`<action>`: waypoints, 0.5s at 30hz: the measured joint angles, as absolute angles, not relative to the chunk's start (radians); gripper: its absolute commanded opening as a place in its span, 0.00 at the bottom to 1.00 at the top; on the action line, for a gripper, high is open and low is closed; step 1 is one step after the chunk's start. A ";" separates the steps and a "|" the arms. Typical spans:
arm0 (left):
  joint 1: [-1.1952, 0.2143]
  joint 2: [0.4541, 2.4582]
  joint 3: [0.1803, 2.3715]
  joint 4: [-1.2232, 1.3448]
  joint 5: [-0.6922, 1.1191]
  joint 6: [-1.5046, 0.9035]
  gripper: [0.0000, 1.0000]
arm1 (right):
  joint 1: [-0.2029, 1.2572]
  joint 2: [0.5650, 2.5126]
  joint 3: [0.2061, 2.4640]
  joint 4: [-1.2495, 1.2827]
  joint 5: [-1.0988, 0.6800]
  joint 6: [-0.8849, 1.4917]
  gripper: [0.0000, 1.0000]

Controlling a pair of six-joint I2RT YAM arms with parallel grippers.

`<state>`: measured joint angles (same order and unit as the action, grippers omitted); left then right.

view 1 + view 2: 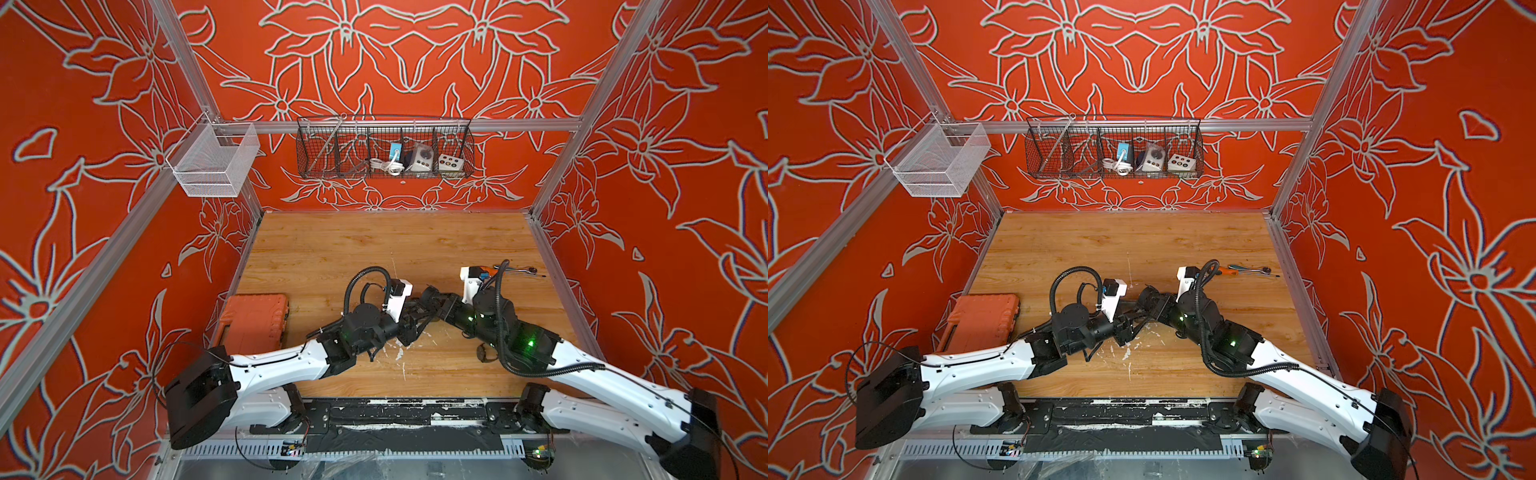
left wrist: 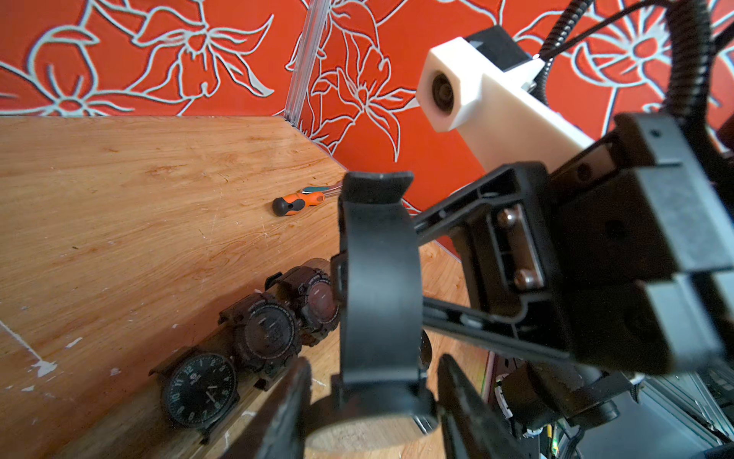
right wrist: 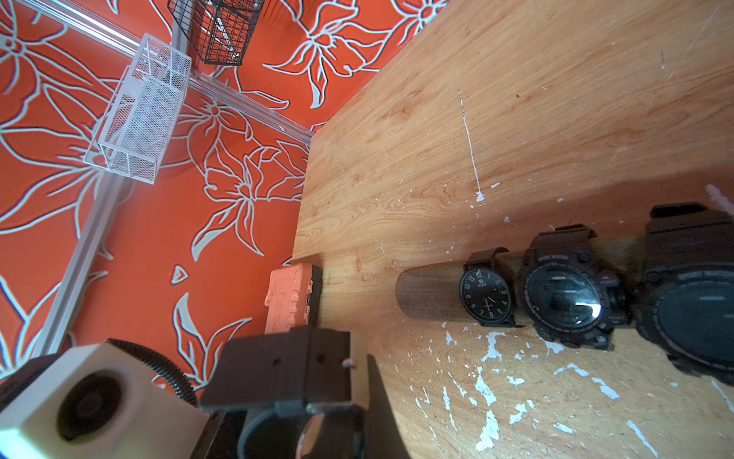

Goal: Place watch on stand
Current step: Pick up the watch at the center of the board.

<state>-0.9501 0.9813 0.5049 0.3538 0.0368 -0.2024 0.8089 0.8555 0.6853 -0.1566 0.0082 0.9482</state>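
In the left wrist view a black watch [image 2: 379, 278] hangs with its strap looped upward. My right gripper [image 2: 421, 270] reaches in from the side and is shut on that strap. My left gripper [image 2: 373, 381] is open, with one finger on each side of the watch case. The right wrist view shows the same watch [image 3: 310, 431] beside the left gripper's black body. The stand [image 3: 425, 292] lies on the table as a dark wooden bar with three dark watches [image 3: 564, 296] strapped along it and one end bare. In both top views the grippers meet mid-table [image 1: 415, 318] and hide the stand.
An orange tool case [image 1: 253, 320] lies at the table's left edge. A screwdriver [image 2: 298, 202] and a ratchet wrench [image 1: 519, 270] lie at the back right. A black wire basket [image 1: 384, 149] and a white mesh basket [image 1: 212, 162] hang on the walls.
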 measured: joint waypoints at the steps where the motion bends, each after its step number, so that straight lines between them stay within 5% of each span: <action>1: -0.950 0.985 0.501 0.369 0.035 -0.212 0.96 | 0.809 0.855 0.685 -0.156 0.009 0.967 0.00; 15: -0.950 1.142 0.490 0.624 0.042 -0.319 0.85 | 0.865 0.857 0.685 -0.104 0.027 1.137 0.00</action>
